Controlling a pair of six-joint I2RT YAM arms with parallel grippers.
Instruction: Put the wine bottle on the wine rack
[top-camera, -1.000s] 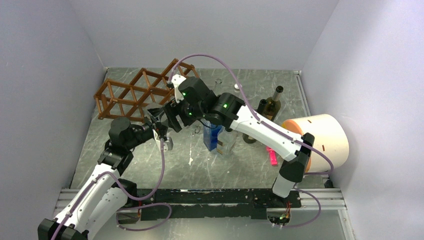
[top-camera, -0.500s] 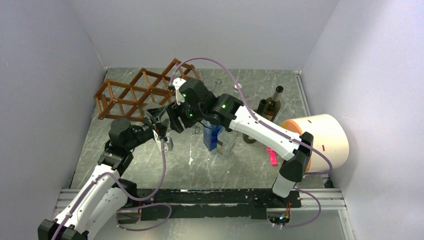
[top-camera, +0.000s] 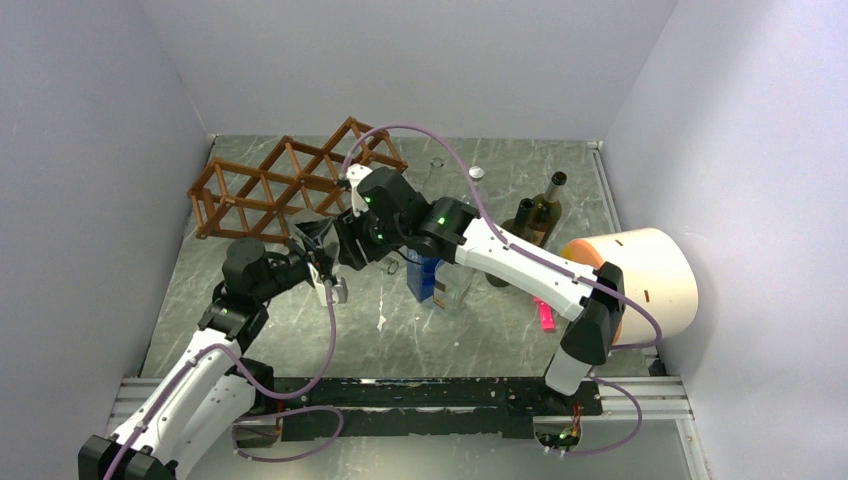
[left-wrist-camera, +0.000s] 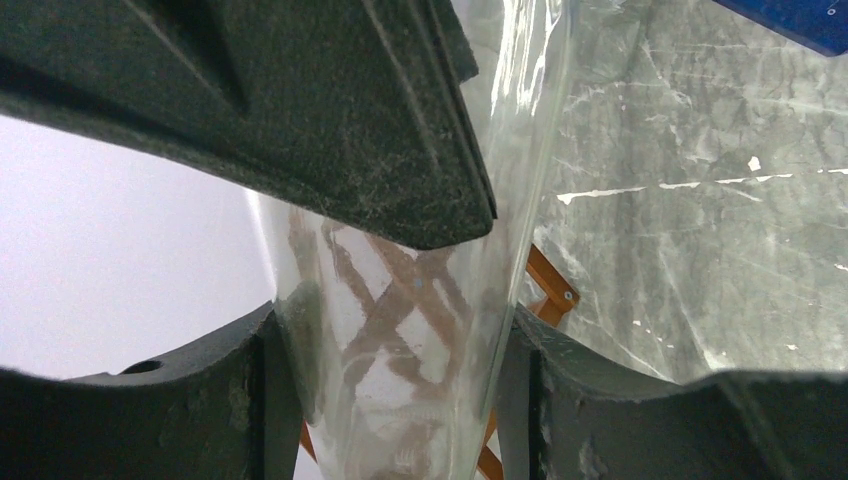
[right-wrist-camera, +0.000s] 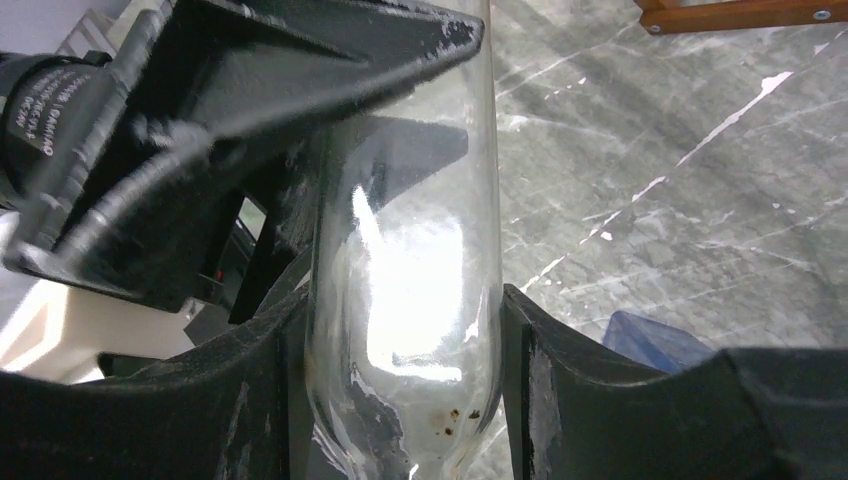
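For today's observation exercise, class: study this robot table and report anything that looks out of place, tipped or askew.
The cream tub at the right edge lies on its side, as if tipped over. The wine rack stands skewed, not square to the back wall. A pink item lies loose near the tub.

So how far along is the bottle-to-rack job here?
Done: the clear glass bottle is picked up, clamped in the left gripper. In hand: the right gripper hugs the bottle too, near the wine rack, likely a handover. Left: no bottle lies in the rack's cells yet; placing remains.
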